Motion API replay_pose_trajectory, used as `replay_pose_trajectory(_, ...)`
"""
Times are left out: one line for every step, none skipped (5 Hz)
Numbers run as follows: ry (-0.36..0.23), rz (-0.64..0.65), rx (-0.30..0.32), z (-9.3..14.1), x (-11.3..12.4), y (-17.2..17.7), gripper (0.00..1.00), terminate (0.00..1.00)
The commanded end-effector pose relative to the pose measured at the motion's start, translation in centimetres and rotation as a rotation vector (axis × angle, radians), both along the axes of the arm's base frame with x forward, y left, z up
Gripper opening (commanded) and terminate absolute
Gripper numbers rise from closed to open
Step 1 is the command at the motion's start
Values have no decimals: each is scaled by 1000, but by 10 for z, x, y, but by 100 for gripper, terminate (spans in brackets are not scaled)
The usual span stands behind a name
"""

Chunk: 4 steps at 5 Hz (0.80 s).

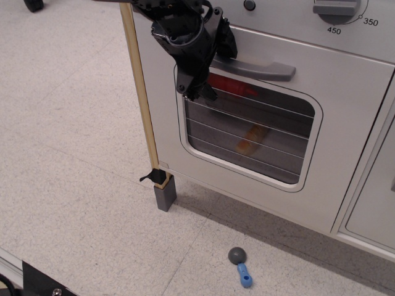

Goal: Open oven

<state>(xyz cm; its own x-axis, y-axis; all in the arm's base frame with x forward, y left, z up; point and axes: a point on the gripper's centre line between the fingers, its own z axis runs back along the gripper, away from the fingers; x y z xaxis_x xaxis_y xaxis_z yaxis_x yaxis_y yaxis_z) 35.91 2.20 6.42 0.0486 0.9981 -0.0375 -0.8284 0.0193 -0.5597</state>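
The white-grey toy oven (345, 111) fills the upper right, its door shut. The door has a grey bar handle (265, 69) and a rounded window (259, 139) crossed by thin wires, with red and orange items behind it. The temperature dial (336, 7) is at the top edge. My black gripper (210, 68) is at the handle's left end and covers it. Its jaws stand apart, one finger (196, 91) below the bar and one above. Whether they touch the bar I cannot tell.
A wooden strip (141, 92) runs down the oven's left edge to a grey foot (165, 192). A small toy with a grey knob and blue handle (241, 266) lies on the floor in front. A plain panelled cabinet door (376, 203) adjoins on the right.
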Motion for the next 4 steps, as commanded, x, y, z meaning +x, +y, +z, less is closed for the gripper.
replay_pose_trajectory(7,-80,19,4,-27,11,100,0)
replay_pose_trajectory(41,-117,53,-1,-39,17,100,0)
replay_pose_trajectory(58,-170,83,-1,-51,20,100,0)
replay_pose_trajectory(56,-261,129,22,-53,12,100,0)
